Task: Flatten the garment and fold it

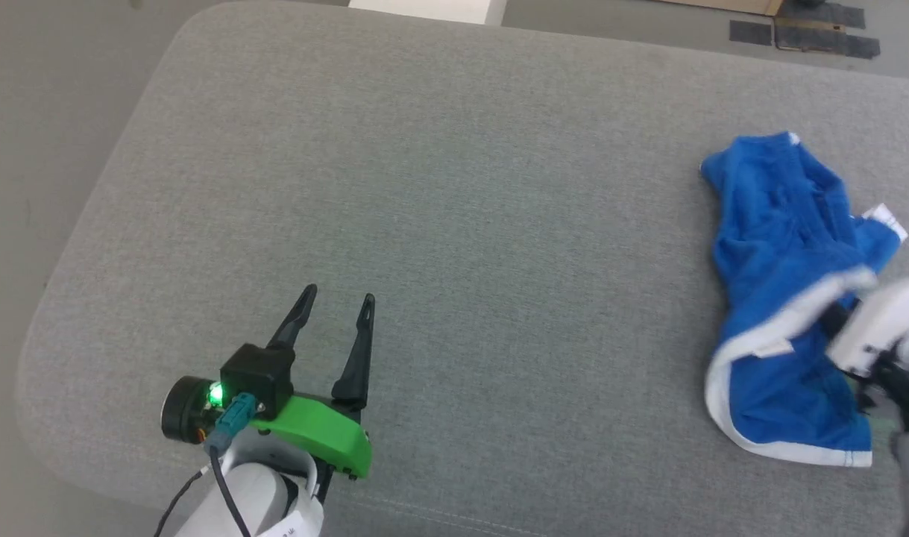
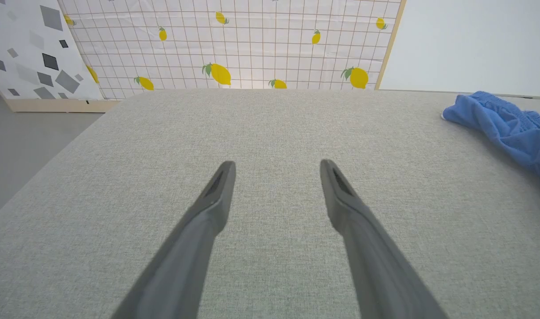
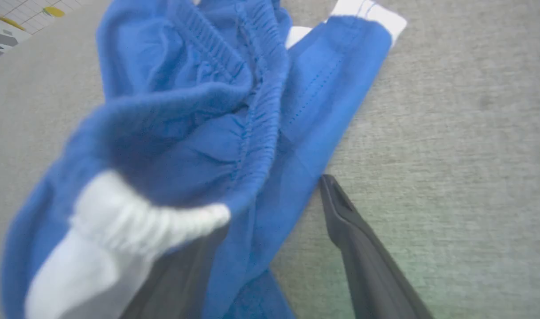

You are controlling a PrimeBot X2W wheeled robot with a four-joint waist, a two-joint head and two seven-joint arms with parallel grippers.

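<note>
The garment (image 1: pixel 782 224), bright blue shorts with white trim, lies crumpled at the right side of the grey padded surface (image 1: pixel 424 186). My right gripper (image 3: pixel 276 177) is at its right edge with the jaws apart. A blurred fold of blue cloth (image 3: pixel 185 133) and white trim hangs over the left finger, while the right finger (image 3: pixel 340 212) is bare above the padding beside the cloth. In the head view the right wrist (image 1: pixel 879 321) is a pale blur over the shorts. My left gripper (image 1: pixel 339 293) (image 2: pixel 276 163) is open and holds nothing, far left of the garment (image 2: pixel 509 128).
The padded surface has rounded corners, with grey floor (image 1: pixel 21 149) past its left and far edges. A lemon-print panel (image 2: pixel 234 44) stands beyond the far edge. Dark tape patches (image 1: pixel 804 33) mark the floor at the back right.
</note>
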